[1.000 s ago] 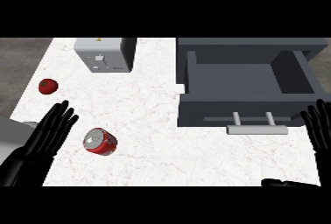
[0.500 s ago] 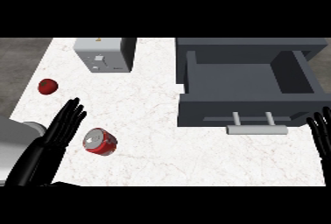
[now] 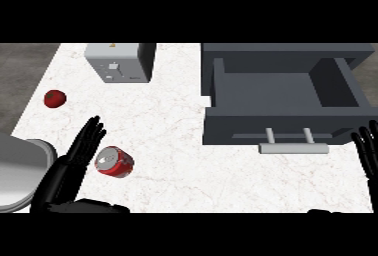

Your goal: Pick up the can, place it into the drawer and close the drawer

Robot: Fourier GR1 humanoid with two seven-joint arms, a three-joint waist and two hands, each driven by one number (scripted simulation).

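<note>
Low on the counter (image 3: pixel 192 165), the can (image 3: pixel 114 161) stands upright beside the left hand (image 3: pixel 70 167), fingers straight, holding nothing. Right hand (image 3: pixel 367 147) open, cut off by the edge. Drawer (image 3: pixel 284 102) open.

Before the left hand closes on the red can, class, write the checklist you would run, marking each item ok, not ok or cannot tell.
1. Red metal can standing on the white marble counter, in view: ok.
2. Left hand open beside the can: ok.
3. Can held: not ok.
4. Dark grey drawer open: ok.
5. Drawer interior free of objects: ok.
6. Right hand open at the right edge, away from the drawer's handle: ok.
</note>
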